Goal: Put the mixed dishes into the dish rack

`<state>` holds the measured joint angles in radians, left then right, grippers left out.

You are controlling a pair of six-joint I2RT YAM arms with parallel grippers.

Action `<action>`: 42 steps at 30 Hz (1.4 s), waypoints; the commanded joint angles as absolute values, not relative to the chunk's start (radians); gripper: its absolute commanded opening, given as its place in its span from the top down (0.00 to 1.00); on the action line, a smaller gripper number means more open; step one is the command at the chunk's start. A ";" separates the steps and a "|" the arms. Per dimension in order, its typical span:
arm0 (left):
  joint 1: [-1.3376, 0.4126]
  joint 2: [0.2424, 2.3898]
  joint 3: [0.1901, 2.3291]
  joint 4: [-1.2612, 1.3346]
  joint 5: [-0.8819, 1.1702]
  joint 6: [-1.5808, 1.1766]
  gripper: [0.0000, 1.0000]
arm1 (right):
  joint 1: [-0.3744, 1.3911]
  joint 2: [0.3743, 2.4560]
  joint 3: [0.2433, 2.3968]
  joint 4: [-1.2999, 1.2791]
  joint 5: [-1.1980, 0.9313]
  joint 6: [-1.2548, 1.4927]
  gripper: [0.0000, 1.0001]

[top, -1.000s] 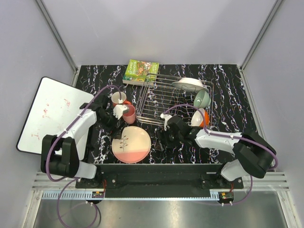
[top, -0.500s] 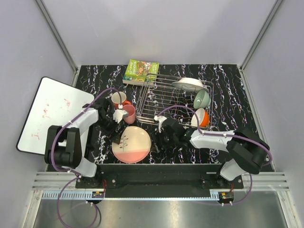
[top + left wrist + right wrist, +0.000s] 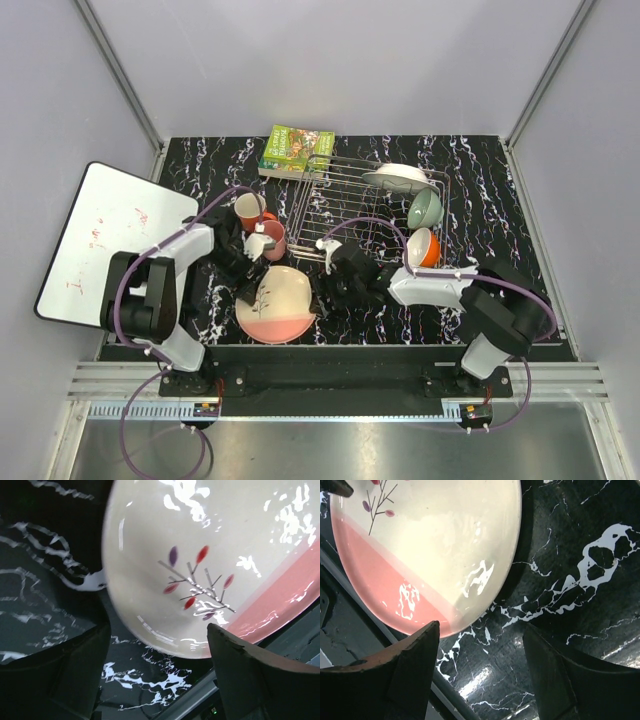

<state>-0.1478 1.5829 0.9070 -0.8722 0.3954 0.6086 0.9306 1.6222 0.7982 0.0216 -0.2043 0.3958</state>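
Note:
The pink-and-cream plate with a leaf sprig (image 3: 276, 305) lies on the black marble table, near its front edge. My left gripper (image 3: 247, 287) is at the plate's left rim and stands open. In the left wrist view the plate (image 3: 210, 565) bulges between the two fingers and nothing is gripped. My right gripper (image 3: 323, 291) is open at the plate's right rim. Its left finger (image 3: 402, 672) overlaps the pink edge of the plate (image 3: 430, 545). The dish rack (image 3: 345, 215) holds a large white plate (image 3: 400, 178), a pale green bowl (image 3: 425, 207) and an orange-sided bowl (image 3: 422, 247). An orange cup and a pink cup (image 3: 272, 240) (image 3: 250, 207) stand left of the rack.
A green book (image 3: 296, 150) lies behind the rack's far-left corner. A white board with red scribbles (image 3: 110, 240) leans off the table's left side. The table's metal front edge (image 3: 455, 700) runs just below the plate.
My right gripper has slid left to the plate's right rim. My left gripper has come down a little at the plate's left rim, its jaws a little narrower.

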 commanded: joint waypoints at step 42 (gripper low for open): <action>-0.227 1.471 1.031 -0.968 0.528 0.598 0.95 | 0.931 1.698 0.876 0.047 -0.281 0.298 0.28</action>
<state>-0.2218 1.4925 1.0210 -0.9405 0.4679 0.5911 0.9302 1.6997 0.8650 0.0071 -0.2531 0.3260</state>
